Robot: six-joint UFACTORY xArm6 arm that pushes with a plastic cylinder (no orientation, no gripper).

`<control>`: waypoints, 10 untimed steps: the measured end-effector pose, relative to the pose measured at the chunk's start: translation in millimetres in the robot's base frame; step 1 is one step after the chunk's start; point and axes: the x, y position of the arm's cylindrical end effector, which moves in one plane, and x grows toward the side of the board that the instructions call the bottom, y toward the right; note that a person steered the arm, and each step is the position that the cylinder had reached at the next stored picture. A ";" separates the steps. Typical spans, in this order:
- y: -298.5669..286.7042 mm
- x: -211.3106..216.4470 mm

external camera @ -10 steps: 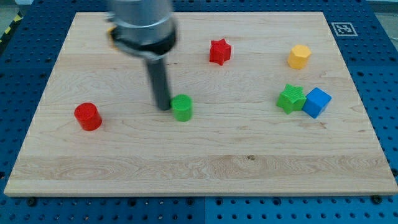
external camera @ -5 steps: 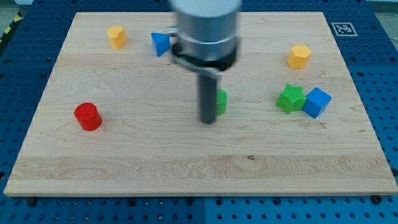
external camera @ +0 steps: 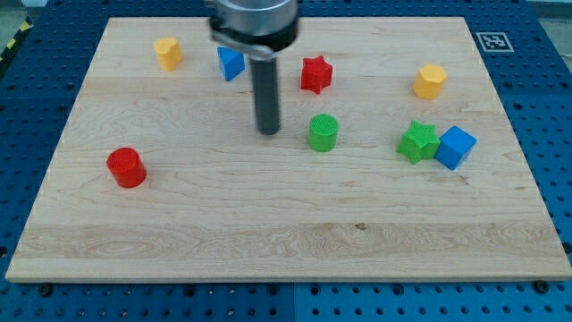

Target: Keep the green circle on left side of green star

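My tip (external camera: 268, 132) has pulled back leftward, clear of the green circle block (external camera: 323, 132), now left of the green star block (external camera: 419, 141) on the wooden board (external camera: 179, 233); blue pegboard (external camera: 554, 107) surrounds.

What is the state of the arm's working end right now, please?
No pincer: my tip holds nothing and stands on the wooden board, at the view's left of the green circle block, not touching it.

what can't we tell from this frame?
Camera view only:
- Blue triangular block: its top edge may be hidden behind the arm's body.
- Arm above the rod: blurred and cut off by the view's top edge.
- Blue cube and green star: touching or just close, cannot tell.
- My tip shows, left of the green circle, apart.
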 end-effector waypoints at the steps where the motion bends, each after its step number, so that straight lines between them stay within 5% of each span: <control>1: 70.5 26.6; 3: 85.5 32.7; 5: 109.7 118.0; 6: 148.1 104.5; 10: 119.7 68.4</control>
